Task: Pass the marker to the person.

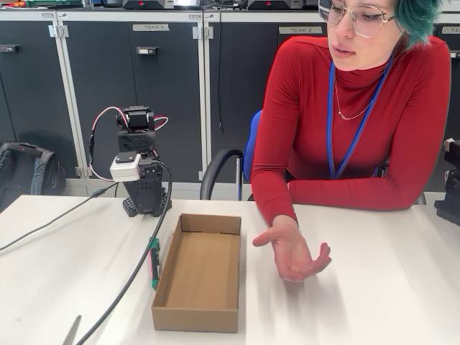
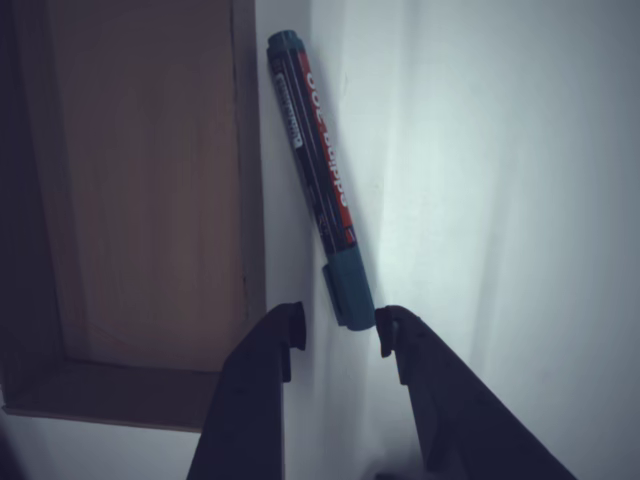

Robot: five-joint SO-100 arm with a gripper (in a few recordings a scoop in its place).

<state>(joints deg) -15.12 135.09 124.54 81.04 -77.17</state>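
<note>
In the fixed view the arm (image 1: pixel 140 162) stands at the far left of the white surface (image 1: pixel 388 287). In front of it, the marker (image 1: pixel 153 263) lies flat on the surface, just beside the left wall of the open cardboard box (image 1: pixel 199 272). In the wrist view the tool (image 2: pixel 340 330) is spread, its fingers either side of the marker's green cap end without touching it. Further right, the person (image 1: pixel 352 122) sits behind the surface, an open hand (image 1: pixel 293 251) held palm-up near the box.
</note>
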